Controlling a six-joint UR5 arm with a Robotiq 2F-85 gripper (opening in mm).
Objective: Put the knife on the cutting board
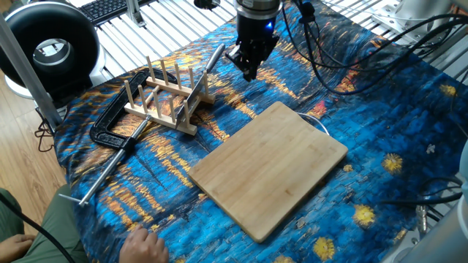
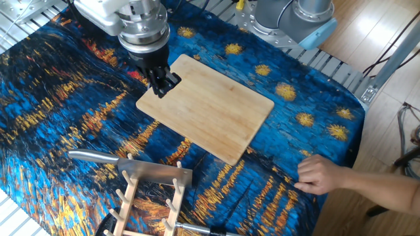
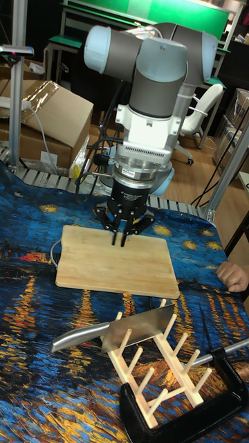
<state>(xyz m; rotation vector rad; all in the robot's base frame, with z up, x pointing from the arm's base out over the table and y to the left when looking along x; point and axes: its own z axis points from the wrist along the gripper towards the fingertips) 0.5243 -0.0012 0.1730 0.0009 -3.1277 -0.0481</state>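
The knife (image 2: 152,176) is a silver cleaver standing on edge among the pegs of a wooden rack, its handle (image 2: 92,156) sticking out sideways. The other views show the knife (image 1: 194,89) (image 3: 137,327) the same way. The cutting board (image 1: 270,168) (image 2: 207,108) (image 3: 117,263) lies flat and bare on the blue patterned cloth. My gripper (image 1: 249,71) (image 2: 163,87) (image 3: 119,240) hangs pointing down above the cloth by the board's far corner, well apart from the knife. Its fingers are half open with nothing between them.
The wooden dish rack (image 1: 164,98) stands next to a black clamp (image 1: 110,124) with a long metal rod. A person's hand (image 2: 321,176) rests at the cloth's edge. Cables (image 1: 344,73) trail behind the arm, and a black round fan (image 1: 51,47) stands off the table.
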